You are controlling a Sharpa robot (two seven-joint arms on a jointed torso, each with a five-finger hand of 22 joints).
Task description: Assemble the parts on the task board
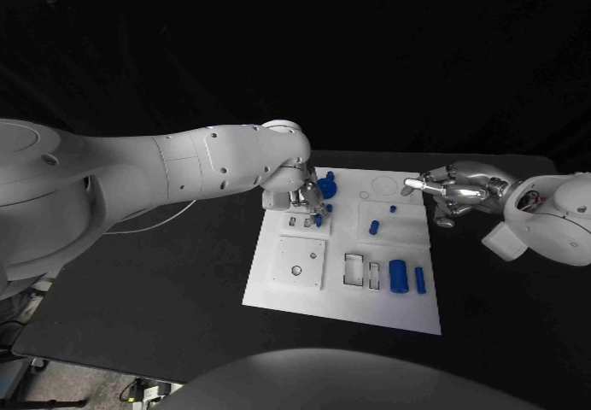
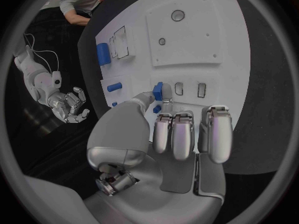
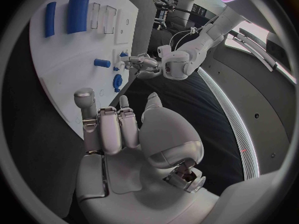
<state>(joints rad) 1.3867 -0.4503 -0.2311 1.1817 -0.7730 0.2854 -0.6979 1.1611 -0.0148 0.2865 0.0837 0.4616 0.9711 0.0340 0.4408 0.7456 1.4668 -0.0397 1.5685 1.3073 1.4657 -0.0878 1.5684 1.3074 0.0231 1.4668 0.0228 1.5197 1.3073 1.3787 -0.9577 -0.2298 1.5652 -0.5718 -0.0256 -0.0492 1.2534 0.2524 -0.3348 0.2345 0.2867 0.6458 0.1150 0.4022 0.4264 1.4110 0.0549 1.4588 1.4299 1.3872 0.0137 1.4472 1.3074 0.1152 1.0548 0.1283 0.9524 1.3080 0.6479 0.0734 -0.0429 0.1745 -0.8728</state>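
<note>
Part (image 2: 158, 91), small and blue, is pinched at the left hand's (image 2: 163, 134) fingertips over the board (image 1: 406, 303) near two slots. Light, rigid, probably slick; best held by its flat sides. The right hand (image 1: 459, 191) is curled, empty, beside the board.

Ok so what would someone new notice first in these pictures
The white rectangular task board lies mid-table, dotted with small blue plastic parts. The left hand is over its far-left corner, pinching a small blue block. The right hand is by the board's far-right edge, holding nothing.
</note>
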